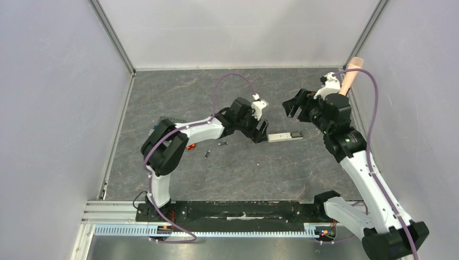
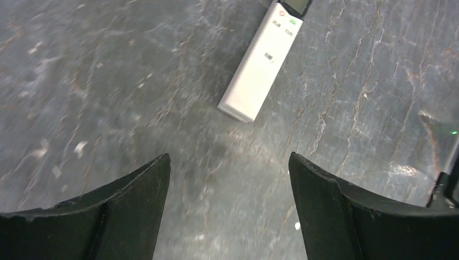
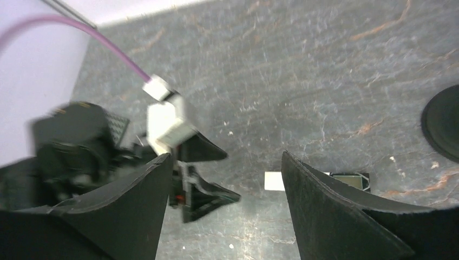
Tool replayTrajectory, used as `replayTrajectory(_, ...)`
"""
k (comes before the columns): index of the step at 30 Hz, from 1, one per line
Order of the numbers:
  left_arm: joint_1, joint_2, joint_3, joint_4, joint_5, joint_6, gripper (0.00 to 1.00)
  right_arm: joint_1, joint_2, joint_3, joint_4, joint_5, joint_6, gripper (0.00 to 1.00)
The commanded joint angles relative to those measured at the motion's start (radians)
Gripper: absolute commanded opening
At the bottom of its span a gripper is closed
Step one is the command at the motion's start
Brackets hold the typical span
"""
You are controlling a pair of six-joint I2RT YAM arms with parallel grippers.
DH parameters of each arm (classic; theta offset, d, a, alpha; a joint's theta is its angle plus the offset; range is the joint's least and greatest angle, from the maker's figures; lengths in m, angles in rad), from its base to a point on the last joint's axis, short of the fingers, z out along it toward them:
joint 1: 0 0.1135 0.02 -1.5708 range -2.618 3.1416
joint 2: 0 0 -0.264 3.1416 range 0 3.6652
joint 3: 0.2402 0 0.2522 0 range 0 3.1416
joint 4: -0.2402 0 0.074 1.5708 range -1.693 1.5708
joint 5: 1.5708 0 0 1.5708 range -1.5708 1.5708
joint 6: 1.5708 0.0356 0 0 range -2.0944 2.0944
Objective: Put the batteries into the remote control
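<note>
The white remote control [image 1: 285, 136] lies flat on the grey floor mid-table, its dark section at the right end. Two small dark batteries [image 1: 222, 143] [image 1: 207, 154] lie apart to its left, beside the left arm. My left gripper [image 1: 263, 132] hovers just left of the remote's white end, open and empty. In the left wrist view the remote [image 2: 260, 62] lies ahead of the open gripper [image 2: 228, 157]. My right gripper [image 1: 291, 106] hangs open above and behind the remote. The right wrist view shows the gripper [image 3: 226, 156] empty, with the remote's white end [image 3: 274, 181] just inside its right finger.
A red-orange toy [image 1: 190, 147] sits left of the batteries under the left arm. A tan, post-like object stands at the back right wall, its black base [image 3: 444, 130] at the right wrist view's edge. Walls enclose the table on three sides.
</note>
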State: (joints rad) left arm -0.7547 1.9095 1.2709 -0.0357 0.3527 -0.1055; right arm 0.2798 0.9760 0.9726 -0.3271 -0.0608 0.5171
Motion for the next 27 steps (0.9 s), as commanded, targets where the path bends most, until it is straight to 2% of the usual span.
replayTrajectory(1, -0.066, 0.092, 0.092, 0.161, 0.044, 0.151, 0.85, 0.002, -0.080, 0.082, -0.031, 0.116, 0.047, 0.76)
replayTrajectory(6, -0.118, 0.202, 0.192, 0.159, 0.040, 0.208, 0.83, 0.002, -0.112, 0.087, -0.061, 0.168, 0.048, 0.76)
replayTrajectory(10, -0.158, 0.258, 0.236, 0.131, -0.025, 0.271, 0.83, 0.002, -0.114, 0.106, -0.087, 0.174, 0.037, 0.77)
replayTrajectory(18, -0.170, 0.389, 0.448, -0.110, -0.137, 0.281, 0.82, 0.001, -0.116, 0.133, -0.102, 0.180, 0.032, 0.77)
replayTrajectory(21, -0.170, 0.417, 0.483, -0.159, -0.147, 0.291, 0.80, 0.001, -0.119, 0.133, -0.103, 0.177, 0.035, 0.77)
replayTrajectory(23, -0.170, 0.425, 0.491, -0.172, -0.165, 0.290, 0.78, 0.001, -0.120, 0.131, -0.105, 0.179, 0.035, 0.77)
replayTrajectory(27, -0.170, 0.430, 0.494, -0.180, -0.163, 0.283, 0.65, 0.001, -0.120, 0.127, -0.104, 0.178, 0.038, 0.77)
